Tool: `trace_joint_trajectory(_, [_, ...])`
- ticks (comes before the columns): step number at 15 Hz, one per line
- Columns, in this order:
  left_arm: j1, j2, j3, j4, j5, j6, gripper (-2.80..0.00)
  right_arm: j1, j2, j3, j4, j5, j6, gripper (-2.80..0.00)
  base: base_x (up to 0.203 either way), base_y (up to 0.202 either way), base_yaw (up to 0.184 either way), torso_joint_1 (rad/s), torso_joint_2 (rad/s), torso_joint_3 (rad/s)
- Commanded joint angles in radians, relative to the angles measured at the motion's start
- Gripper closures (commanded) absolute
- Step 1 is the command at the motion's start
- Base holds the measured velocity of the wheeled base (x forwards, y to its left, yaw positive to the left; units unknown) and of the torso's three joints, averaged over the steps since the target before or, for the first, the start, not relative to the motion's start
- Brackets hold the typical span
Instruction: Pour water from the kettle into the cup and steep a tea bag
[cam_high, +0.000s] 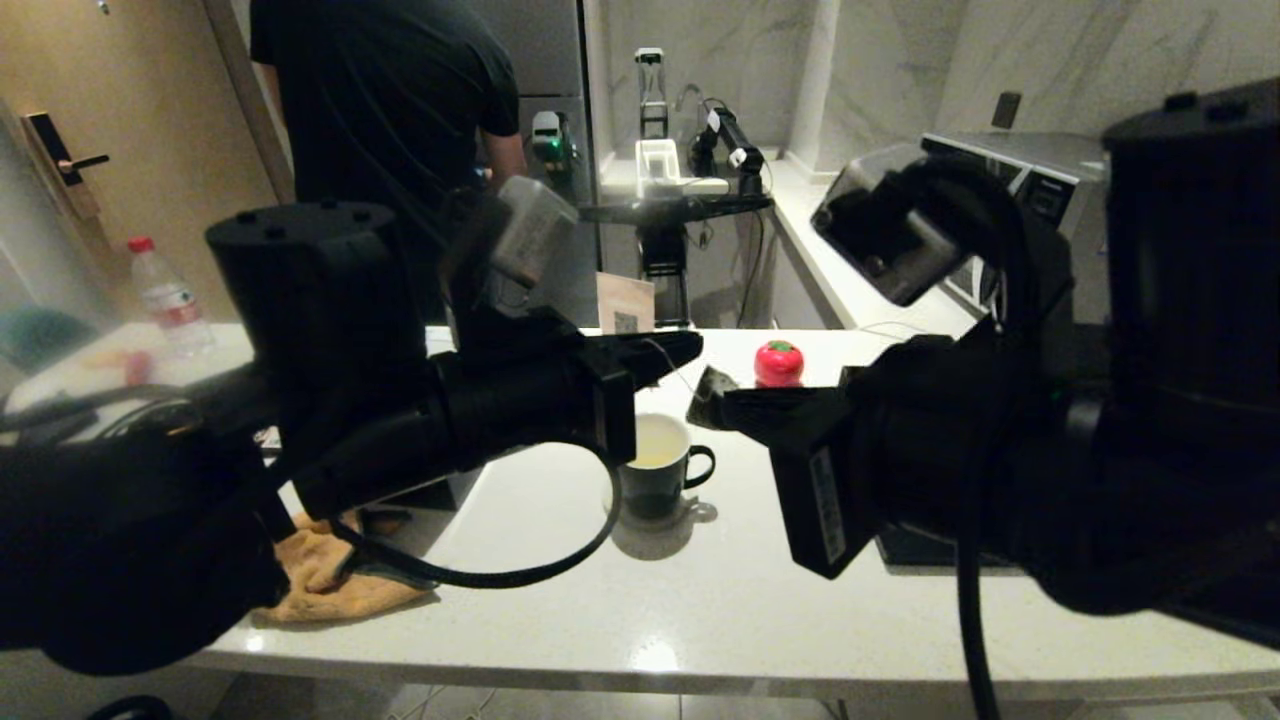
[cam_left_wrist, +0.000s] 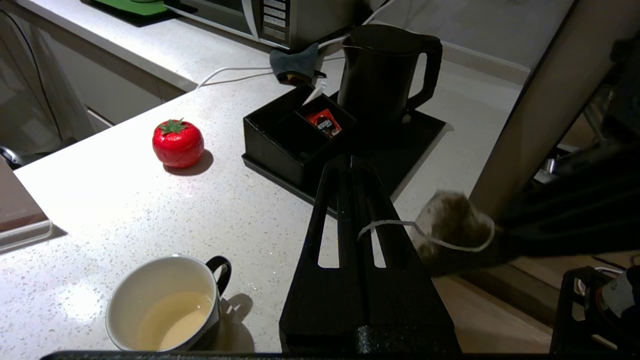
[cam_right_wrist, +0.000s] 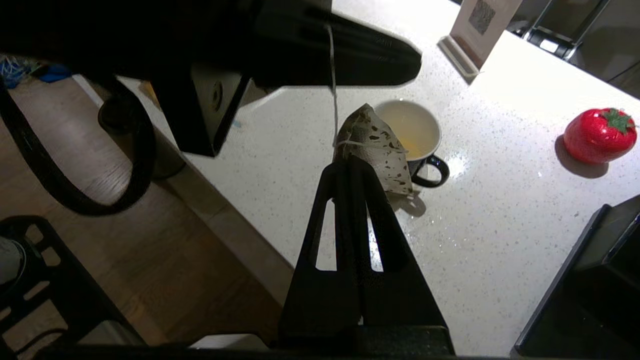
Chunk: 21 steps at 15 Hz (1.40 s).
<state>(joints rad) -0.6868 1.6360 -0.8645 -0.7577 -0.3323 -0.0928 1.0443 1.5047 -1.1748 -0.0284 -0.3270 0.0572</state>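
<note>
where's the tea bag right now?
In the air, not in the cup yet: the right pincer grips the tea bag above the counter, just right of the cup in the head view, while the left pincer holds its string.

red tomato timer, orange cloth, microwave

One cup, holding water, near middle of counter. One tea bag. One kettle, on one black tray toward counter's right edge. One red sachet in tray's compartment box. One red tomato-shaped object near counter's back edge. One orange cloth at front left corner. One plastic bottle, red cap, at far left. One card stand at back edge. Two grippers: left gripper, right gripper. One person behind counter.
</note>
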Motion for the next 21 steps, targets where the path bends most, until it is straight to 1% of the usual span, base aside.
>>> trace_joint_trajectory(1, [0.001,0.004,-0.002,-0.005,-0.002,-0.002,0.0,0.002,-0.002,0.021,-0.001,-0.003,0.0,0.0,0.0,0.0,0.0,0.0,0.0,0.0])
trace_joint_trajectory(10, [0.009,0.029,-0.024,-0.005,-0.001,-0.004,0.0,0.01,0.001,0.02,-0.001,0.0,0.006,0.0,0.0,0.0,0.0,0.0,0.0,0.0])
trace_joint_trajectory(19, [0.023,0.036,-0.024,-0.005,-0.001,-0.004,0.0,0.01,-0.003,0.021,0.033,0.0,0.004,0.0,0.0,0.0,0.0,0.0,0.0,0.0])
trace_joint_trajectory(20, [0.023,0.036,-0.024,-0.005,-0.001,-0.004,0.0,0.01,-0.003,0.02,0.035,0.0,0.004,-2.8,0.0,0.0,0.0,0.0,0.0,0.0])
trace_joint_trajectory(21, [0.023,0.036,-0.024,-0.005,-0.001,-0.004,0.0,0.01,-0.003,0.02,0.033,0.0,0.004,-2.8,0.0,0.0,0.0,0.0,0.0,0.0])
